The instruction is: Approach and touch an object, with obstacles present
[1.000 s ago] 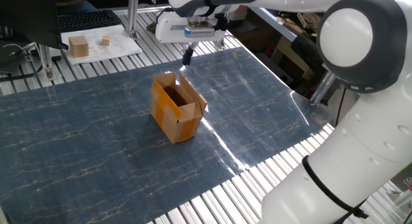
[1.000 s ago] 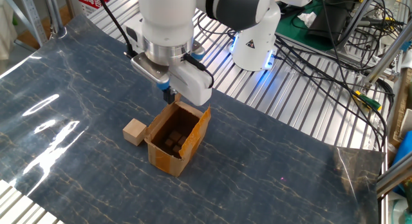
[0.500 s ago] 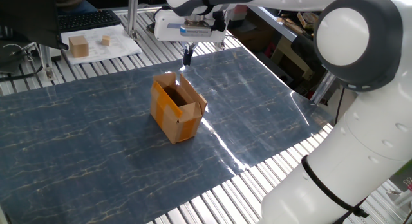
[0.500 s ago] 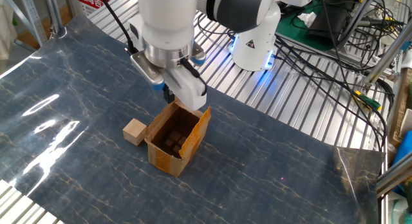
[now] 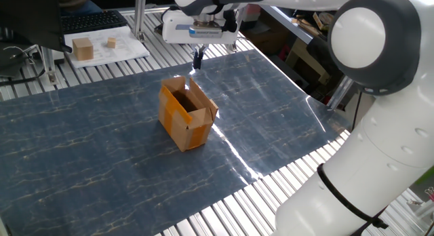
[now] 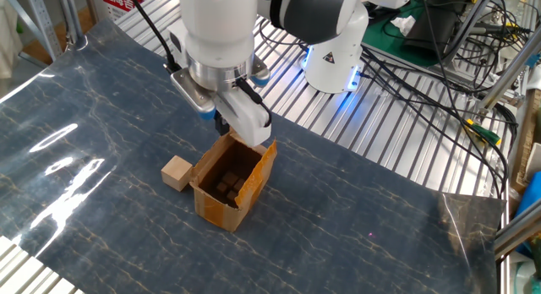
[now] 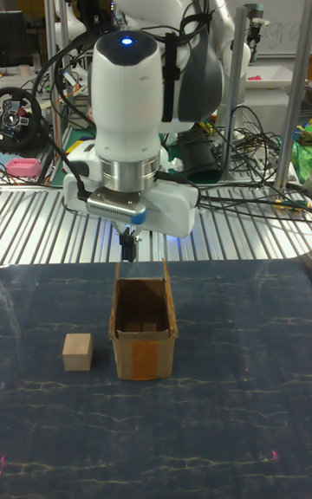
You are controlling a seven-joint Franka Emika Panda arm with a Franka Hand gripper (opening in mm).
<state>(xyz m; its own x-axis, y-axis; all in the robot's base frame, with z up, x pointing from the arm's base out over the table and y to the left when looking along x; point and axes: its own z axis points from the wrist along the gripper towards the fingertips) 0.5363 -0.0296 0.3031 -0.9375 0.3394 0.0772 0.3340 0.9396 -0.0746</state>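
Note:
The object, a small brown cardboard box point(image 5: 186, 119) point(image 6: 230, 182) point(image 7: 143, 327) with orange-tan tape, stands open-topped on the blue mat. Dark shapes lie in its bottom. My gripper point(image 5: 198, 59) point(image 6: 221, 123) point(image 7: 128, 249) hangs just above and behind the box's far rim, fingers pointing down and pressed together with nothing between them. It does not visibly touch the box; a raised flap stands close beneath the fingertips.
A small wooden cube point(image 6: 177, 172) point(image 7: 77, 352) sits on the mat beside the box. Two more cubes point(image 5: 83, 49) rest on white paper at the back. The arm's base point(image 6: 334, 53) and cables point(image 6: 439, 66) lie beyond the mat.
The gripper has stayed in place by the box's far rim over the last second; the box and cube have not moved.

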